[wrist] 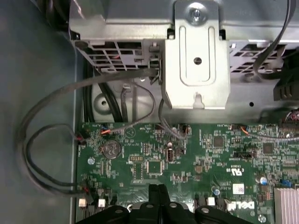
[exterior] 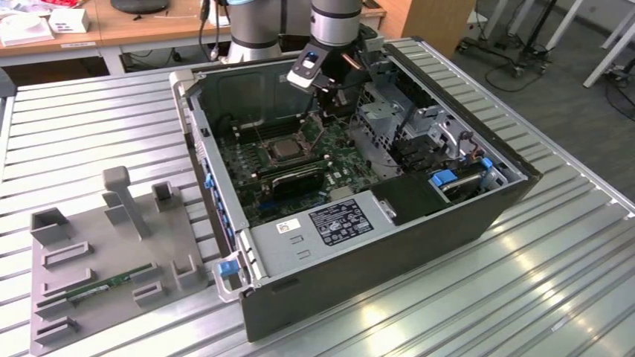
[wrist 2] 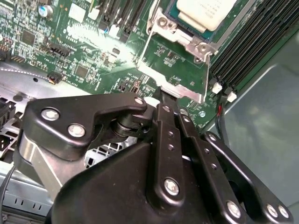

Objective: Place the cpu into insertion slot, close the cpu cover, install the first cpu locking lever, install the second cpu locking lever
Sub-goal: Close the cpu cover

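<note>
The cpu [wrist 2: 205, 10] lies flat in the insertion slot [wrist 2: 163, 23], its pale metal face up; in the exterior view the cpu [exterior: 282, 149] sits mid-board inside the open case. The cpu cover [wrist 2: 174, 80], a thin silver frame, stands tilted up from the slot, with green board showing through its window. My gripper [wrist 2: 163, 93] is shut, fingertips pressed together and touching the cover's raised outer edge. In the first wrist view the closed fingers [wrist: 156, 193] hang over the motherboard. The gripper [exterior: 331, 104] reaches into the case from its far side.
The black computer case [exterior: 476, 223] lies open on a slatted metal table. A grey perforated drive cage [exterior: 382, 119] and cables [wrist: 42, 140] stand close beside the arm. Black memory slots [wrist 2: 252, 42] flank the socket. A grey fixture tray [exterior: 100, 260] lies at the exterior view's left.
</note>
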{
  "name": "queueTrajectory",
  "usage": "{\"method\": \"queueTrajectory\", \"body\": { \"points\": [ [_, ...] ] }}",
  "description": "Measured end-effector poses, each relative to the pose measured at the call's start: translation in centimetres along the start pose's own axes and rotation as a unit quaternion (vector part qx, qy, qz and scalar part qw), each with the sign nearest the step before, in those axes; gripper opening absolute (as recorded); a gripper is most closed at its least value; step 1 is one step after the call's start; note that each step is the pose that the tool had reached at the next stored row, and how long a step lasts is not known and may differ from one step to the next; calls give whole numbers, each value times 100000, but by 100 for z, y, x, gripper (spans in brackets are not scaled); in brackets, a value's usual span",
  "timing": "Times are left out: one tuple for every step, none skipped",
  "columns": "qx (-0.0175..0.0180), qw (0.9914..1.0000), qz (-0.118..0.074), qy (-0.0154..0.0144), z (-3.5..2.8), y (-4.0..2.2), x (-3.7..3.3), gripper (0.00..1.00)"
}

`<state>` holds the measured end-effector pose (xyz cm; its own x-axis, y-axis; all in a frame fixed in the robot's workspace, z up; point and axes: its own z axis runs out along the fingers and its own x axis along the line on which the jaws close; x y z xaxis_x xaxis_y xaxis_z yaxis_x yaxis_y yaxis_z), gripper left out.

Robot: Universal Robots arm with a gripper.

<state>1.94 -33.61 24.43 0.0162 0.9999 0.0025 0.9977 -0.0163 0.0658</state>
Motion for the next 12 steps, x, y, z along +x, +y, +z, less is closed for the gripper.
{"method": "queueTrajectory", "body": {
  "points": [
    [-1, 100000, 0, 1, -1, -15, 1, 11],
    [-3, 100000, 0, 1, -2, -29, 2, 11],
    [-2, 100000, 0, 0, -3, -42, 2, 11],
    [-2, 100000, -7, 0, -3, -56, 3, 11],
    [-6, 100000, -5, 2, -4, -70, 3, 11],
    [-7, 100000, 1, 1, -5, -85, 4, 11],
    [-8, 100000, 4, 1, -6, -100, 4, 11],
    [-10, 100000, -1, 2, -7, -114, 5, 11],
    [-10, 100000, -3, 3, -8, -129, 5, 11],
    [-12, 100000, -4, 1, -8, -145, 6, 11],
    [-13, 100000, -5, 1, -9, -161, 7, 11],
    [-15, 100000, -5, 3, -10, -179, 7, 11]
  ]
}}
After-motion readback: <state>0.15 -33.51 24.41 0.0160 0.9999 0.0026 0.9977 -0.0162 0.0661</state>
